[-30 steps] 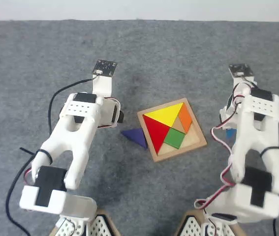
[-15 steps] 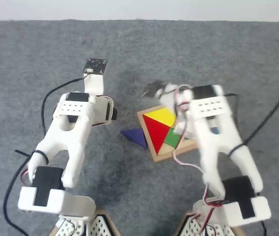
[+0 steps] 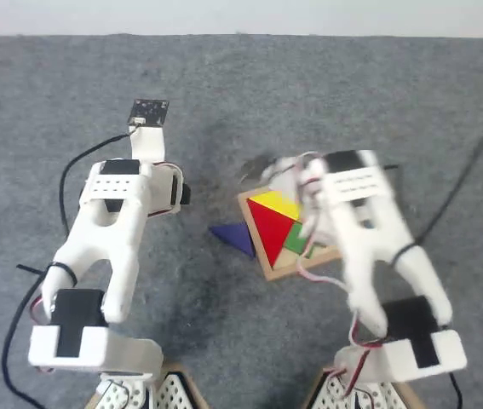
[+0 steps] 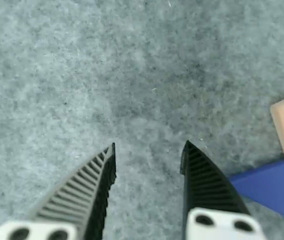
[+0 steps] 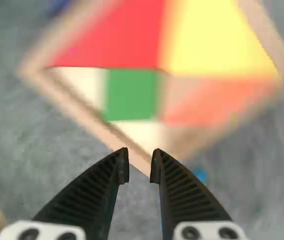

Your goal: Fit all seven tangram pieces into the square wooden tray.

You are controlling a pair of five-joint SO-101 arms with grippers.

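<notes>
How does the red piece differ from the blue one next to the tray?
The red piece lies inside the wooden tray, fitted against the yellow piece and green piece; the blue piece lies outside on the grey mat, beside the tray. The red piece looks larger than the blue piece. Both lie flat.

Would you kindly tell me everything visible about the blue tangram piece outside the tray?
The blue tangram piece is a flat shape with straight edges and a sharp point, seemingly painted wood. It lies flat on the grey carpet, right against the wooden tray's outer edge. Nothing grips it; the left gripper hangs open beside it.
</notes>
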